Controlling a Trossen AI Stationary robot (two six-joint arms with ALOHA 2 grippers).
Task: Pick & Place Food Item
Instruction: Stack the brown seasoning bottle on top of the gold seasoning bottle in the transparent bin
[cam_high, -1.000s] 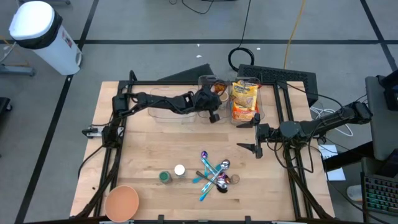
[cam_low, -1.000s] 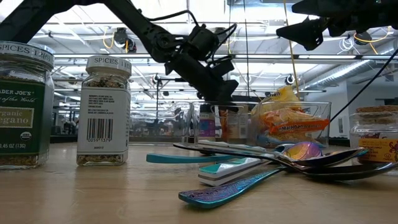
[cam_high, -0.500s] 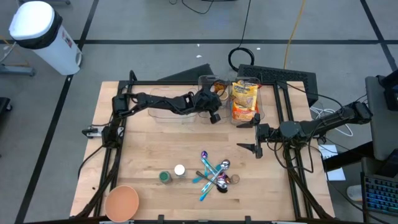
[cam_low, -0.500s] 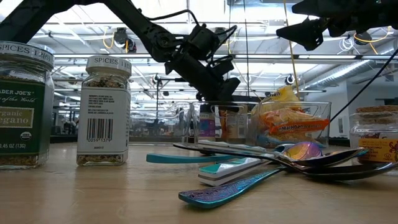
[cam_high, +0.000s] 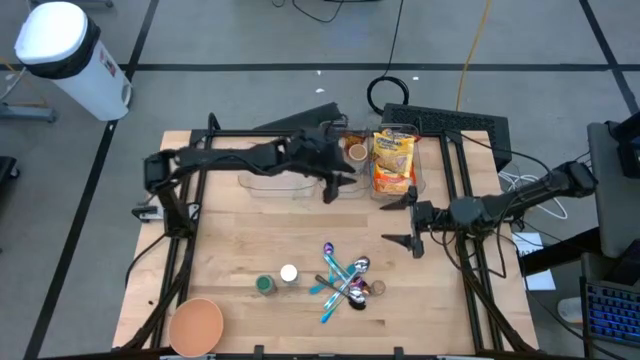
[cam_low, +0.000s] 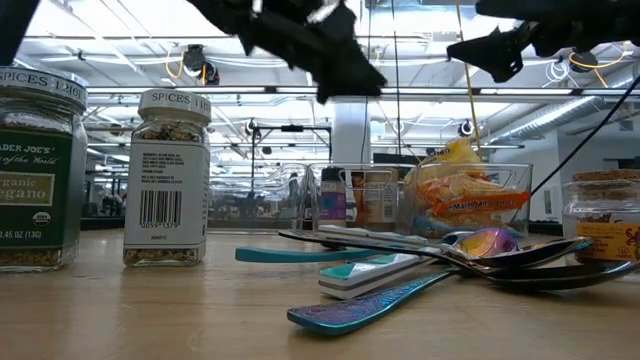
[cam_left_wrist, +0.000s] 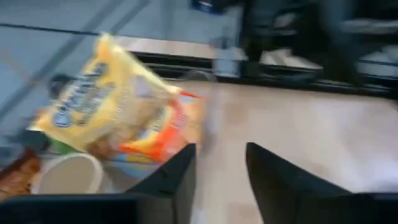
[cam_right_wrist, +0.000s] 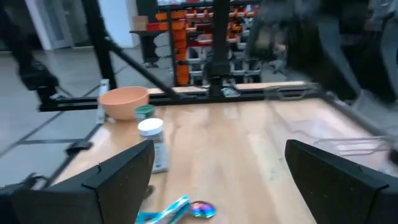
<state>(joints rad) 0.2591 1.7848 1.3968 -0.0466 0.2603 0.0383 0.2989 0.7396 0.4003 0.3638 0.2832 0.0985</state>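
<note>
Landmark: yellow-orange snack bag (cam_high: 393, 161), upright in a clear bin (cam_high: 417, 160) at the table's (cam_high: 240, 245) far edge. Left gripper (cam_high: 333, 184), fingers parted and empty, hovers just left of the bag. Right gripper (cam_high: 411, 218), spread wide and empty, hangs over bare wood in front of it. Spice jars (cam_low: 168, 178) read "SPICES"; one (cam_low: 38, 168) reads "TRADER JOE'S", "OREGANO". Spoons (cam_high: 342, 280) lie nearer the front edge.

The snack bag (cam_left_wrist: 118, 112) is smeared with motion blur in the left wrist view, its print unreadable. In the low view the left pincer (cam_low: 335, 60) is a dark blur cut off by the top edge. The oregano jar (cam_low: 35, 165) is cropped at the left edge.
</note>
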